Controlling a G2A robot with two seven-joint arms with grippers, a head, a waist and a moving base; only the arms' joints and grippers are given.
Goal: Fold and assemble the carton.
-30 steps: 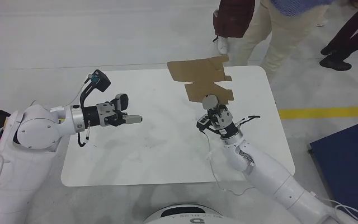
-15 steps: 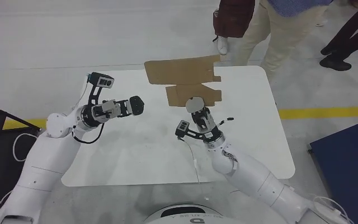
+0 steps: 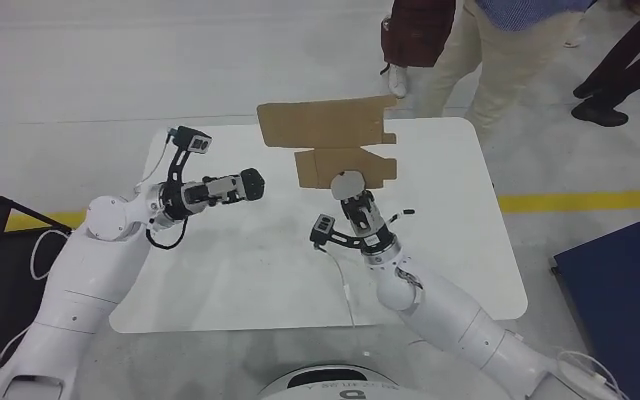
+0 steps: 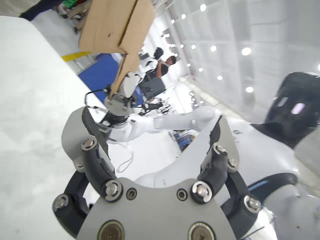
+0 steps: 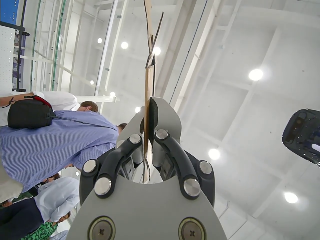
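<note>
Large industrial hall or lab — high white ceiling, round lights, grey concrete floor, yellow floor line

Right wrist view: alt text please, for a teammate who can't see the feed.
The right end effector is shut on the lower edge of a flat cardboard carton. The carton is seen edge-on, a thin brown strip rising from between the fingers against a white ceiling.
</note>
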